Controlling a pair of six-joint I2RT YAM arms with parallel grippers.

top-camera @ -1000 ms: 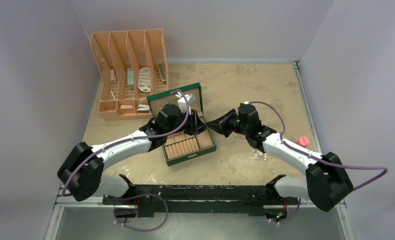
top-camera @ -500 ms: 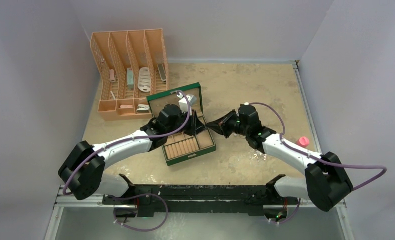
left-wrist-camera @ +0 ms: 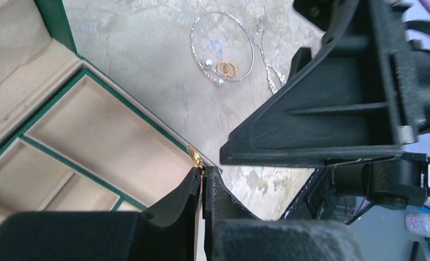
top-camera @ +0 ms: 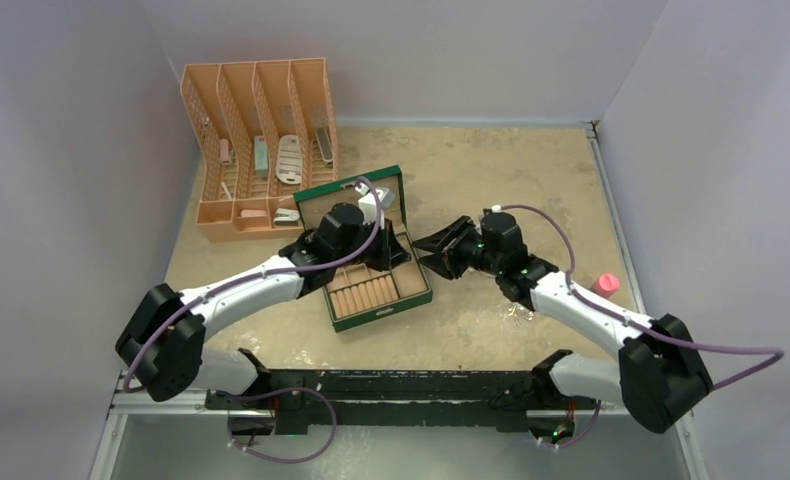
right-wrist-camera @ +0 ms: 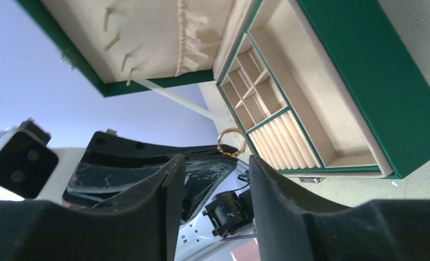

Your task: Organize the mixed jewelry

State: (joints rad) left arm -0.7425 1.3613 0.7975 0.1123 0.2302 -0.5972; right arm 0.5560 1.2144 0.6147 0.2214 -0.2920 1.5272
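My left gripper (left-wrist-camera: 203,171) is shut on a small gold ring (left-wrist-camera: 196,156), which pokes out of its tips above the right rim of the open green box (left-wrist-camera: 55,32). In the right wrist view the same ring (right-wrist-camera: 229,154) sits pinched in the left gripper's black tips, just beyond my right gripper (right-wrist-camera: 214,163), which is open and holds nothing. On the table past the box lie a thin wire hoop (left-wrist-camera: 252,51), two small gold rings (left-wrist-camera: 226,68) and a silvery chain (left-wrist-camera: 270,70). From above, the left gripper (top-camera: 399,250) and right gripper (top-camera: 429,250) nearly meet beside the box (top-camera: 383,311).
An orange slotted rack (top-camera: 261,140) with small items stands at the back left. A pink-capped bottle (top-camera: 606,283) sits near the right edge of the table. The box lid (top-camera: 351,195) stands open behind the left wrist.
The left gripper has closed on the gold ring. The right gripper, shut a moment ago, has opened and let go of it. Both arms stayed nearly in place.
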